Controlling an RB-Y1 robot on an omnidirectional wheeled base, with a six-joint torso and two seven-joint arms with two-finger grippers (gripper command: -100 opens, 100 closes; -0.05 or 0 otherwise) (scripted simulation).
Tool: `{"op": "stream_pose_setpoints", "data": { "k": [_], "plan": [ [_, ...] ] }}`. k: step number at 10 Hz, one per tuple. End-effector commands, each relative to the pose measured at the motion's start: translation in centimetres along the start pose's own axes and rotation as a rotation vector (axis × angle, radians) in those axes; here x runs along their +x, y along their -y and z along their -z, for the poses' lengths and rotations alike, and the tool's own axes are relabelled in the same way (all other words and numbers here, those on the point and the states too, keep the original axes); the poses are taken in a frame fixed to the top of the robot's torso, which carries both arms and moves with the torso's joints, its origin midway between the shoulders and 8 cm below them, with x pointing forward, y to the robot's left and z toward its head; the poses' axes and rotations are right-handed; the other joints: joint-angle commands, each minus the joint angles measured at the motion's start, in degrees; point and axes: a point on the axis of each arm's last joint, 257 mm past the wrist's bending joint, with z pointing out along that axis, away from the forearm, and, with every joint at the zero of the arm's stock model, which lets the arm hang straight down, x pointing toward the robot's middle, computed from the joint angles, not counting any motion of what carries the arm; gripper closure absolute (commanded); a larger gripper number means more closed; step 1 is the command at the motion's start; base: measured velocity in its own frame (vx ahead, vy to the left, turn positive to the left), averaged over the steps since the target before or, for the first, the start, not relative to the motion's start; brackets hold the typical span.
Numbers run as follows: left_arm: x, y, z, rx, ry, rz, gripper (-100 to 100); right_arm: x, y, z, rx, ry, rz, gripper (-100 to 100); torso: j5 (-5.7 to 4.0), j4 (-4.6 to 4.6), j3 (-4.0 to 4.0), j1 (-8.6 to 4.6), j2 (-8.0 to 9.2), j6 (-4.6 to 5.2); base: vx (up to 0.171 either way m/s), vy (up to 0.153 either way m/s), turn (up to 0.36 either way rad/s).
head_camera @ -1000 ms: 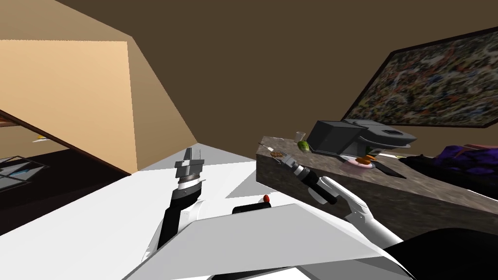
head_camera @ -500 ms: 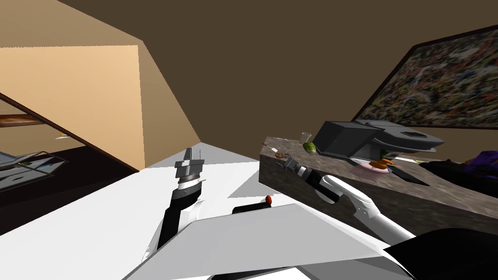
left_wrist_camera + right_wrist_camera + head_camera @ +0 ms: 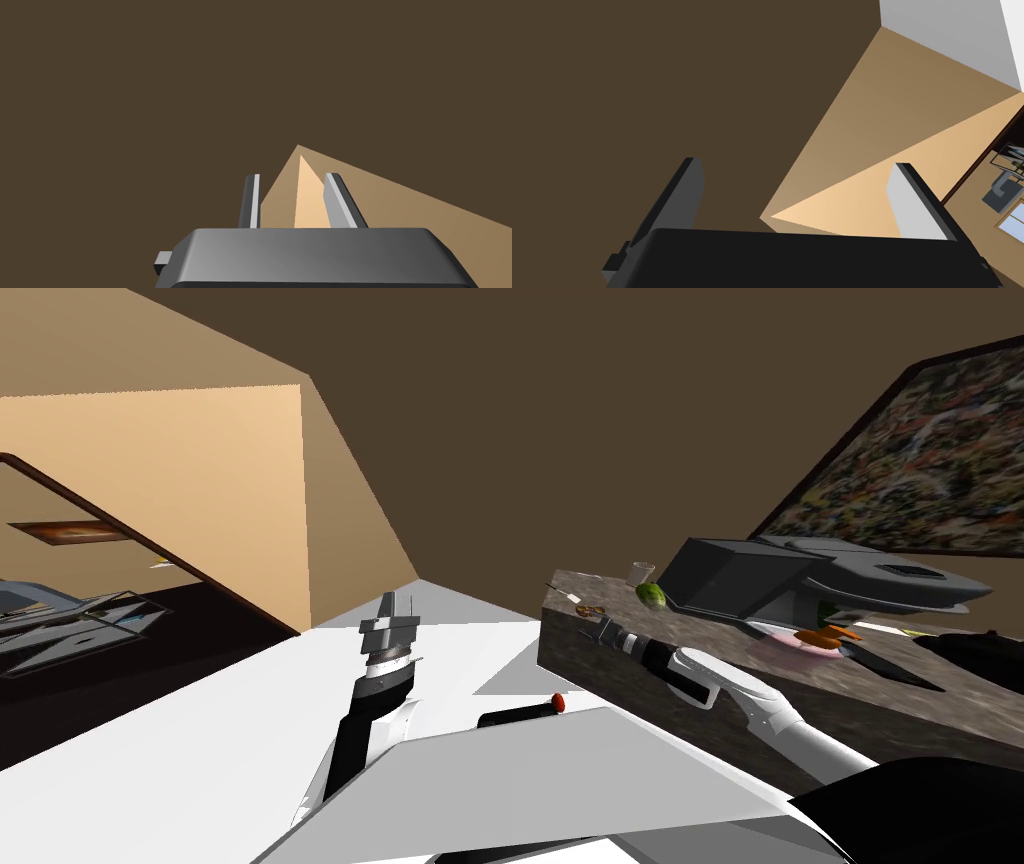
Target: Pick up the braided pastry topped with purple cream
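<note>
Pastry [image 3: 590, 611] lying near counter [image 3: 600, 678] corner, just beside right gripper [image 3: 602, 629] | right fingers [image 3: 912, 205] standing wide apart, gripping nothing, pointing at wall | left gripper [image 3: 389, 610] idling, slightly parted, empty | risk: closing on air, or blades nudging pastry off edge

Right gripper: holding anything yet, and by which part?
Nothing. The right gripper has its jaws open, only wall between them; in the head view it hovers over the counter end beside the small brown pastry.
</note>
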Motion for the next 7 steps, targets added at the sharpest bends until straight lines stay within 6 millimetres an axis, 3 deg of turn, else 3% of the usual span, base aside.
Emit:
{"op": "stream_pose_setpoints", "data": {
  "k": [1,3,4,5,7],
  "plan": [
    [0.0,0.0,0.0,0.0,0.0,0.0,0,2.7,0.9,0.8,-0.02,-0.073,0.077,-100,0.0,0.0,0.0,0.0,0.0,0.0,0.045,0.081,0.113],
    [0.0,0.0,0.0,0.0,0.0,0.0,0,3.3,1.2,1.1,-0.02,-0.09,0.082,-100,0.01,0.0,-0.01,0.02,-0.01,0.01,0.028,0.038,0.009],
    [0.0,0.0,0.0,0.0,0.0,0.0,0,5.2,1.8,1.9,-0.037,-0.142,0.133,-100,-0.01,0.01,0.03,-0.1,0.05,0.02,0.024,0.038,0.07],
    [0.0,0.0,0.0,0.0,0.0,0.0,0,5.5,1.9,2.1,-0.035,-0.148,0.132,-100,-0.01,0.01,0.03,-0.07,0.04,0.0,0.026,0.035,0.046],
    [0.0,0.0,0.0,0.0,0.0,0.0,0,9.5,3.2,4.2,-0.067,-0.256,0.223,-100,-0.01,0.01,0.01,-0.05,0.01,0.0,0.049,0.059,0.098]
  ]
}}
